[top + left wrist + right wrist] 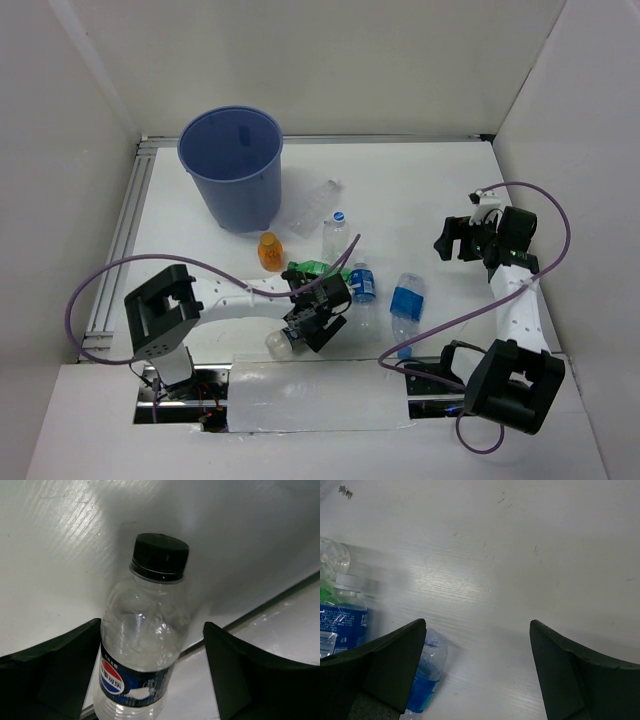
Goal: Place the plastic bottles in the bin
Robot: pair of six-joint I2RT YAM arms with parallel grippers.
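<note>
Round blue-purple bin (240, 200) upright at the far left of the white table (430, 180), mouth open upward. Just right of its base, plain clear bottle (315, 207) on its side; next to that, clear blue-capped bottle (335, 232); just nearer than the bin, short orange bottle (270, 252) upright; beside the left wrist, green bottle (312, 267). Toward mid-table, pale-capped blue-labelled bottle (362, 285) and, right of it, fallen blue-labelled bottle (407, 300); print on both too blurred to read. At the near edge, well apart from the bin, dark-labelled bottle (142, 645) with black cap, framed by the left gripper (152, 627): fingers spread to either side, one just beside the bottle wall, the other clear of it by a visible gap, so no pinch. On the dark label, the red, white and blue Pepsi globe; small print below illegible. Between this bottle and the bin, the orange and green bottles and the left arm's own wrist. Right gripper (477, 625) at the table's right side, fingers spread wide over bare surface, nothing between them, with both blue-labelled bottles off to one side in the wrist view. Purple cable (100, 290) looping from each arm.
</note>
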